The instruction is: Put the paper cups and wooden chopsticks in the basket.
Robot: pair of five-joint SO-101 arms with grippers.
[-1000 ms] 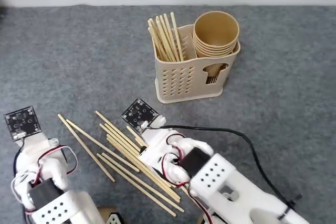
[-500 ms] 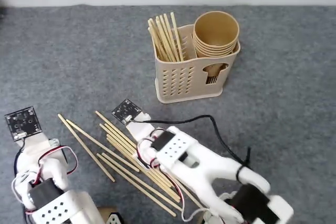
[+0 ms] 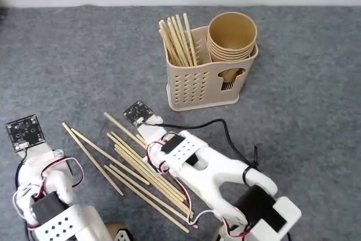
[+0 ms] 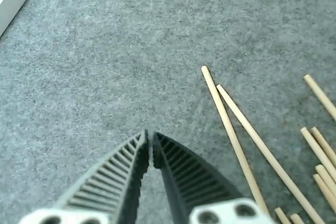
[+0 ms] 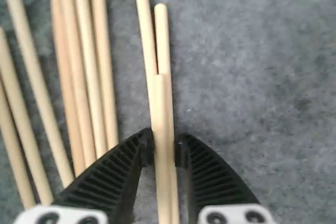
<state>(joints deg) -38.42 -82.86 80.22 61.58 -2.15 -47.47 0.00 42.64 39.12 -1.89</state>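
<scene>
Right fingers (image 5: 123,169) grasp a chopstick (image 5: 163,103) mid-frame; left fingers (image 4: 123,177) are clenched, empty. Best lift straight up, clear of other chopsticks (image 5: 84,51), then toward the basket (image 3: 197,88), upper centre.

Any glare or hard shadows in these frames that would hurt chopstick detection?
High view: even, soft light; loose chopsticks cast thin shadows on the grey mat; the basket is dark only inside its cutout. Left wrist view: no glare on the mat around the left gripper. Right wrist view: right gripper pinches a chopstick; narrow dark gaps between sticks, no hotspots.
</scene>
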